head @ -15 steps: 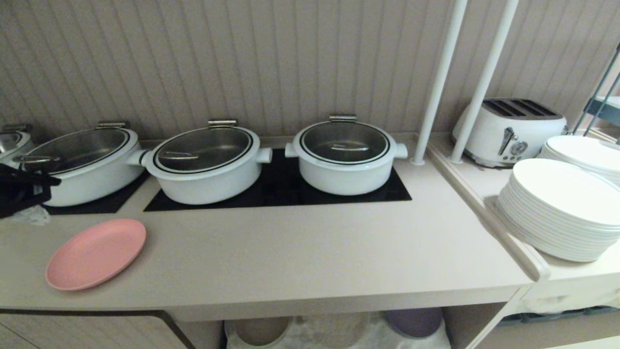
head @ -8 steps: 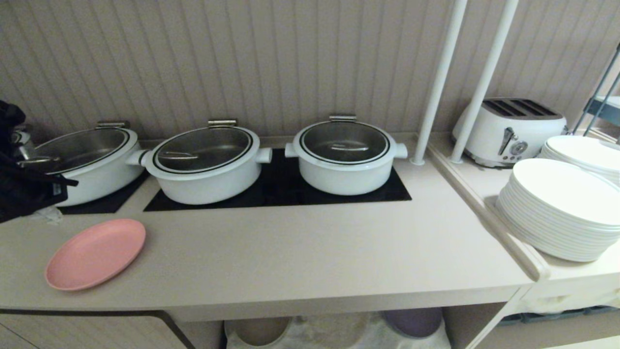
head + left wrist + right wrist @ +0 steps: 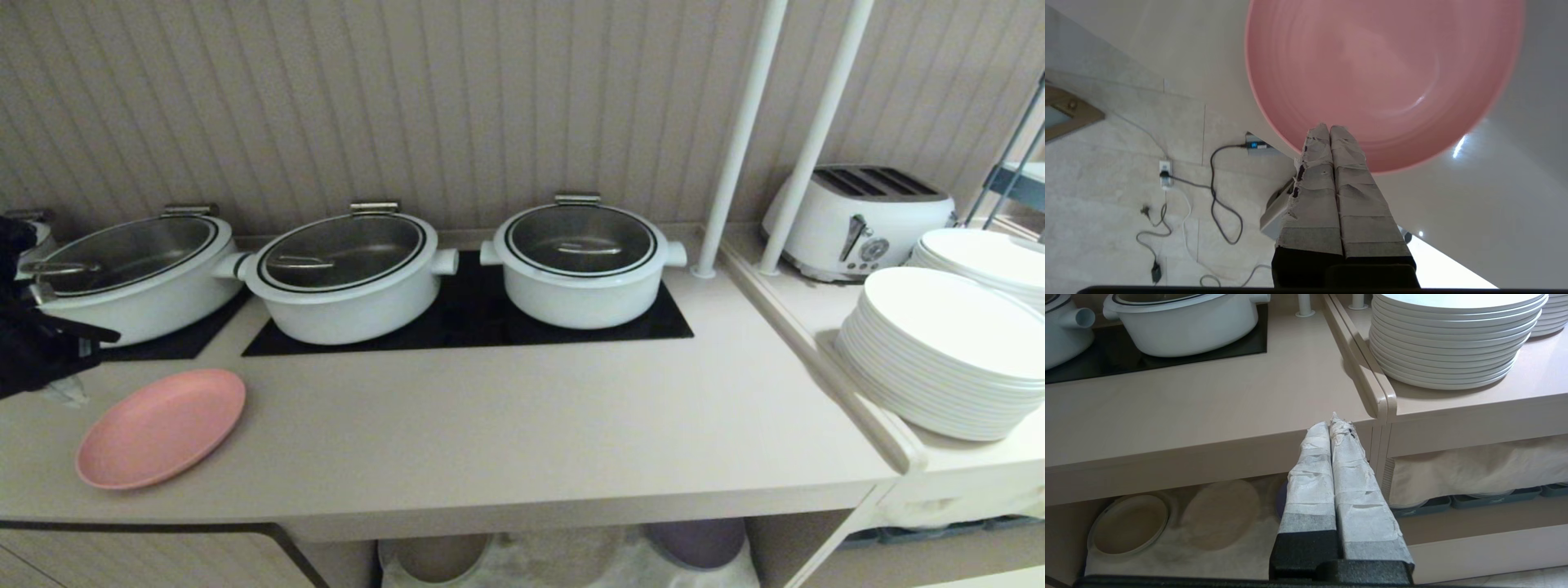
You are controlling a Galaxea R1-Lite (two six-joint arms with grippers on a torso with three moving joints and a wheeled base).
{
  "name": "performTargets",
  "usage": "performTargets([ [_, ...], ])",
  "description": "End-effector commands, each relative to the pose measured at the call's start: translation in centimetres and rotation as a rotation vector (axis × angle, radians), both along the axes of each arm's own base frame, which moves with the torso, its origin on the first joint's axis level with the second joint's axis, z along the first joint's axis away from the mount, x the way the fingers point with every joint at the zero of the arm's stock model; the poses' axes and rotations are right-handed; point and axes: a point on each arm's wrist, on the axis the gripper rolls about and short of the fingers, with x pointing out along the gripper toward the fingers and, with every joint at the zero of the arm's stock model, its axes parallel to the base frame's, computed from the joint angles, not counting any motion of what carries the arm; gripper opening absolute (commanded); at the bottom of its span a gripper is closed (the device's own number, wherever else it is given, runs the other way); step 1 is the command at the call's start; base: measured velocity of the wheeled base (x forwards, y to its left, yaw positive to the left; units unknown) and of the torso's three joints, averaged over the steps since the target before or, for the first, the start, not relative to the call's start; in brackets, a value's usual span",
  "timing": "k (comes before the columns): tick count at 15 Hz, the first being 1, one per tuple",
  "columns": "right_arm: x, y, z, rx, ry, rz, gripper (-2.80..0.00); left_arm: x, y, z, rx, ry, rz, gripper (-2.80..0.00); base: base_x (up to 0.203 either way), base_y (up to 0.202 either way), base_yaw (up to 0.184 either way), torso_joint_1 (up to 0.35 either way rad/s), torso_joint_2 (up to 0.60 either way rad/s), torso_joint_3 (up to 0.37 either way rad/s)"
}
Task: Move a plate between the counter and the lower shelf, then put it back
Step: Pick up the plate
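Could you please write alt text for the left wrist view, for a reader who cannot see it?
The left gripper, its taped fingers pressed shut and holding nothing, points at the near rim of the pink plate lying on the glossy beige counter. Past the counter's edge, tiled floor with black cables shows below.

Head view: taken from above and in front, angled fwd/down over the counter (image 3: 506, 425); wide, mid-range. Left wrist view: taken from behind the left gripper (image 3: 1329, 128), aimed steeply down, close on the plate (image 3: 1384, 77) at the counter edge, floor seen beyond. Right wrist view: taken from behind the right gripper (image 3: 1334, 421), low, facing the counter front and the lower shelf (image 3: 1180, 539). Plate shared by head and left wrist views; white plate stack (image 3: 1449, 343) shared by head and right wrist views.
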Motion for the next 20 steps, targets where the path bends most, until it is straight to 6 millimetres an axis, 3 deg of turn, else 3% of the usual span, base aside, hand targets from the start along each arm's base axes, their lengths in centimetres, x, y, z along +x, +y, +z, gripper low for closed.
performTargets([
  [1,0.0,0.0,0.0,0.000,-0.001,0.000,-2.80,0.1,1.1,-1.6,-0.021,0.042,0.014,-2.80,0.000,0.000,0.000,0.000,0.00,0.000],
  [11,0.0,0.0,0.0,0.000,-0.001,0.000,-2.80,-0.2,3.4,-4.5,-0.070,0.100,0.028,-2.80,0.000,0.000,0.000,0.000,0.00,0.000],
  [12,0.0,0.0,0.0,0.000,-0.001,0.000,-2.80,-0.1,3.6,-4.7,-0.070,0.099,0.029,-0.49,0.000,0.000,0.000,0.000,0.00,0.000],
  [13,0.0,0.0,0.0,0.000,-0.001,0.000,-2.80,0.0,3.8,-4.9,-0.066,0.094,0.030,0.00,0.000,0.000,0.000,0.000,0.00,0.000],
  [20,0.0,0.0,0.0,0.000,-0.001,0.000,-2.80,0.3,6.0,-6.1,-0.069,0.045,-0.003,0.00,0.000,0.000,0.000,0.000,0.00,0.000],
])
